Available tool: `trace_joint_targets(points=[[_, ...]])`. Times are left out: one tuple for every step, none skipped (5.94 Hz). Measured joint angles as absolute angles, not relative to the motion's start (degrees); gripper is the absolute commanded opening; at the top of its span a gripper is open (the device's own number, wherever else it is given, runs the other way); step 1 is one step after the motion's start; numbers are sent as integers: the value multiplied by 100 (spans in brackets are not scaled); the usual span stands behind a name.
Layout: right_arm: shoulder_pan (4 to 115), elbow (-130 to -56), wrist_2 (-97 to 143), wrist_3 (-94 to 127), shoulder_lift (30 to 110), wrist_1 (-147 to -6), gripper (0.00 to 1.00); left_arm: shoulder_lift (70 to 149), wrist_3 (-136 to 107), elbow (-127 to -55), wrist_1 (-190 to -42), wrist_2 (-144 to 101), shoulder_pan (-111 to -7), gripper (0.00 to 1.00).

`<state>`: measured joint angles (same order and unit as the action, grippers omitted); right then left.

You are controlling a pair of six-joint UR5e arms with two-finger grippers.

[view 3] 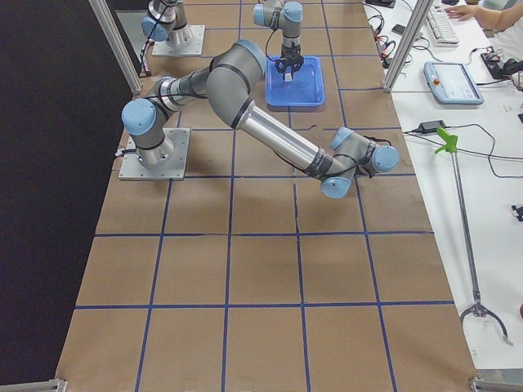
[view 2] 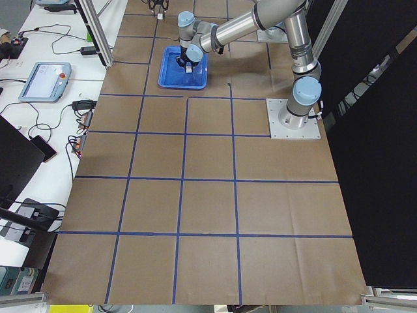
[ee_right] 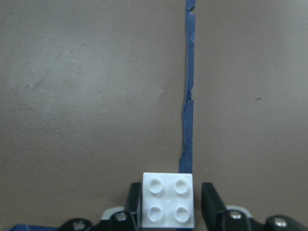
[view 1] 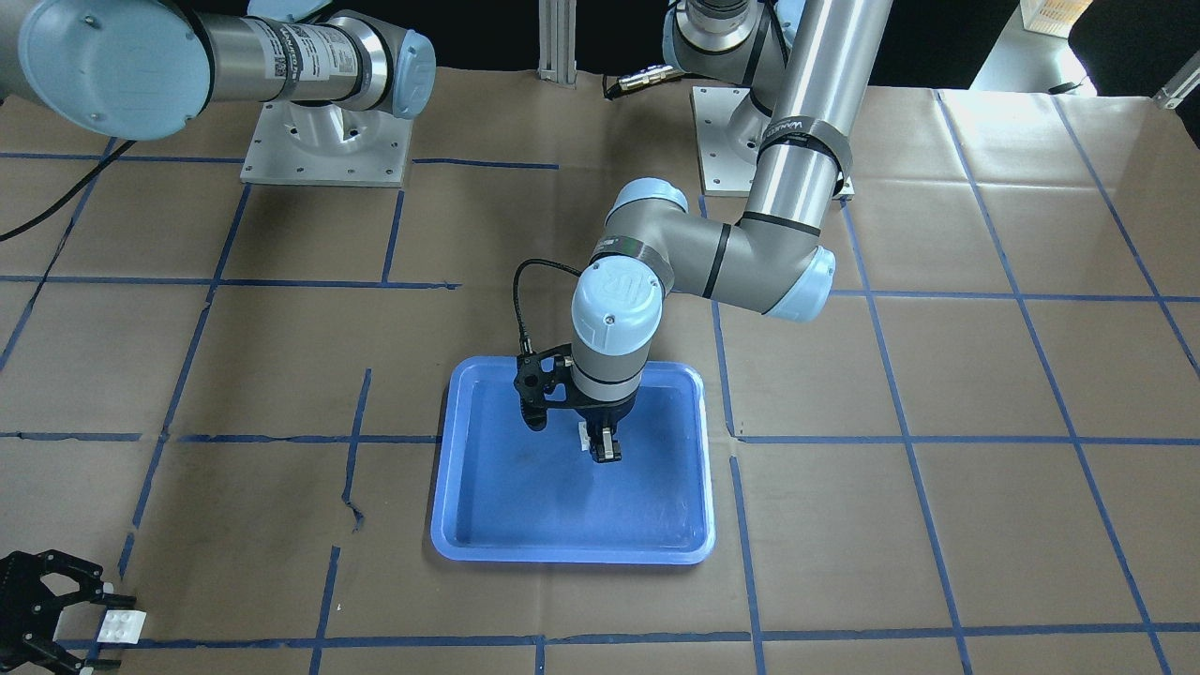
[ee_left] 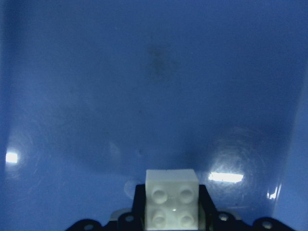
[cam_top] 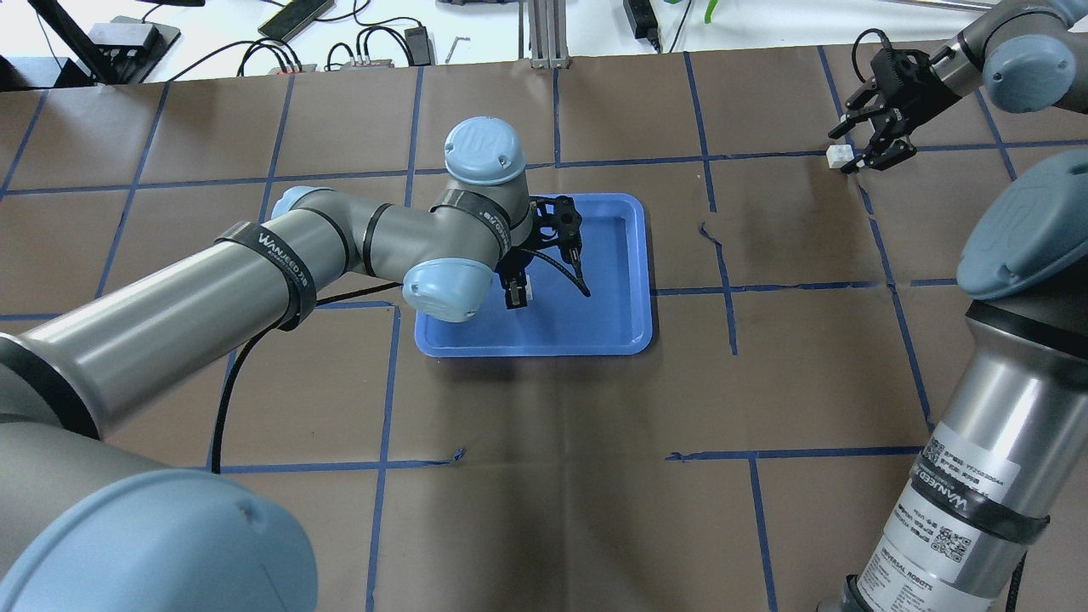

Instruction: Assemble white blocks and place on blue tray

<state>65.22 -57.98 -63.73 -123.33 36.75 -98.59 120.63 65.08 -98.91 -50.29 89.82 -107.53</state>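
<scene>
White block [ee_left: 172, 204] in left jaws — mid blue tray [view 1: 506, 506], rims well clear.

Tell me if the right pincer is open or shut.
Open: the right pincer straddles a white block, with a clear gap beside one finger.

The first white block [ee_left: 172, 202] and the second white block [ee_right: 168, 199] are uniform white with no pattern. The blue tray [view 1: 487, 525] is mid blue with a lighter blue rim. The left gripper [view 1: 605, 450] and right gripper [cam_top: 843, 153] are black. Arm tubes [view 1: 806, 112] are silver-grey and joint caps [view 1: 614, 305] are pale blue. The table cover [view 1: 984, 356] is brown and carries a grid of blue tape lines [view 1: 937, 440].
</scene>
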Motion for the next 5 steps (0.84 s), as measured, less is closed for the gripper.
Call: trace_joint_targets(points=[[6522,-5790,-6373,-12332,3689,-9855,27,12063,6517,-9938,-4991,8985,-10751,84],[6522,-5777,-6375,-12331,3713,-9853,27,12054,6532,-9934,-4965,8978,-10750,85],[6522,-5763,-6387,-12331,3781,-9843,28,11986,6570,-9883,-4977,8983,-10721,85],[6524,-5777,-6392,-12331,3945,-9788,28,11799,6638,-9827,-5051,8985,-10602,85],[6557,-5835,-6382,-12336,4167,-9725,28,11502,6685,-9784,-5342,8978,-10430,85]])
